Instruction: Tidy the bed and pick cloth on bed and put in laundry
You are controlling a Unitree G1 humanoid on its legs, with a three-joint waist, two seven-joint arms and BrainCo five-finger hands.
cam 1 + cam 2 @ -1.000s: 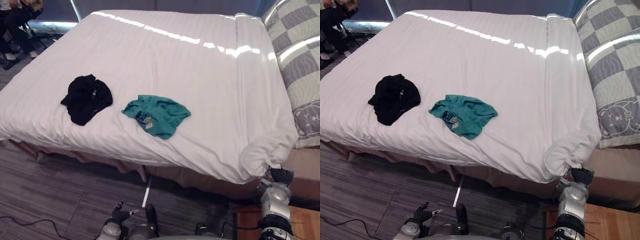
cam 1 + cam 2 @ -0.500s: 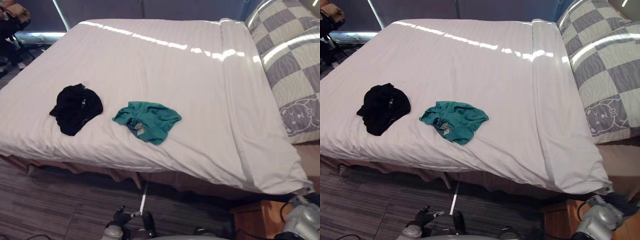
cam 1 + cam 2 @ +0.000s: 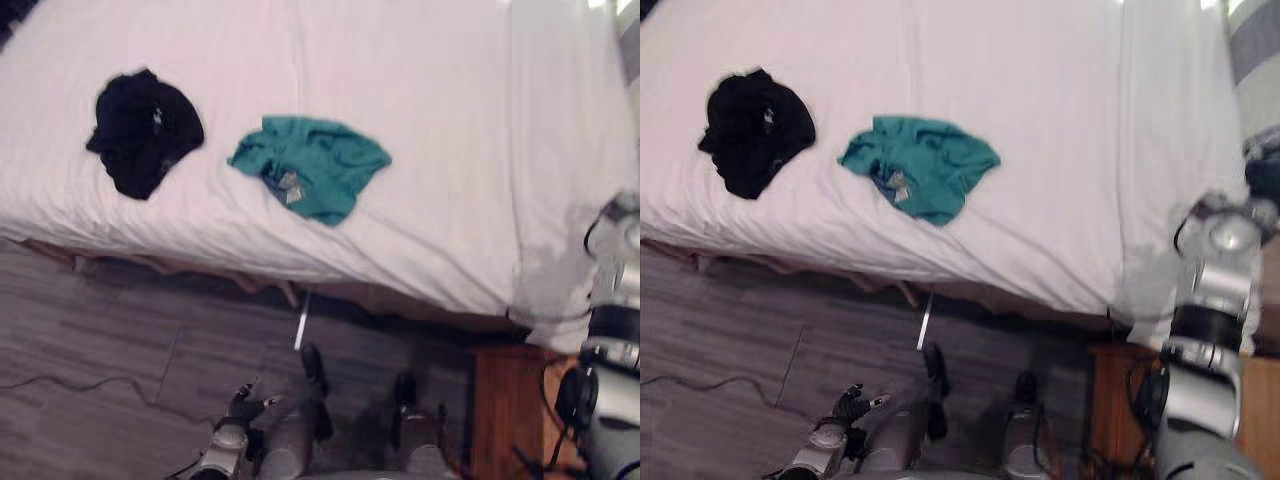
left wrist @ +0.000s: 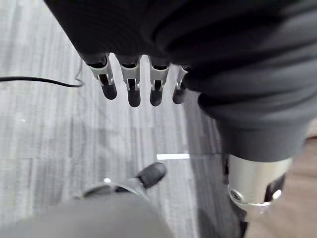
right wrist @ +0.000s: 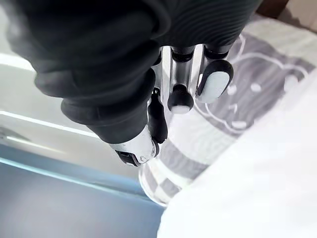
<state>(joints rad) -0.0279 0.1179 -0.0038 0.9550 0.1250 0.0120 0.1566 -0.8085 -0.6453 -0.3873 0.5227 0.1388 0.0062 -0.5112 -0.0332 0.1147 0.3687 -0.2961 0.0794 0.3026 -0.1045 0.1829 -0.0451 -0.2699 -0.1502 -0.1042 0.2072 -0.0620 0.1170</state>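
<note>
**Bed.** The bed [image 3: 440, 100] is covered by a white duvet [image 5: 257, 173], which lies flat over the surface and hangs over the near edge. A grey checked pillow [image 5: 198, 144] is seen at the right-hand end, with the duvet lying just beside it.

**Items on the bed.** Two garments are recorded on the duvet, both near the front edge.
- A black cloth [image 3: 143, 130] lies crumpled towards the left.
- A teal cloth [image 3: 315, 165] lies crumpled to its right, nearer the middle.
- The two cloths are close together but not touching, and neither is touched by a hand.

**Left hand.** The left hand [image 3: 240, 405] is held low, in front of the bed and well apart from both cloths, over the grey plank floor [image 3: 100, 340]. In its wrist view the fingers [image 4: 130, 89] hang straight in a row and nothing is held.

**Right hand.** The right hand [image 5: 99, 54] is raised at the right end of the bed, close to the pillow and the duvet edge. Its fingers [image 5: 214, 79] appear relaxed, and nothing is seen between them and the thumb. No contact with the duvet or the pillow can be made out.

**Other.** A wooden bedside unit [image 3: 505, 400] stands on the floor below the right corner of the bed.
</note>
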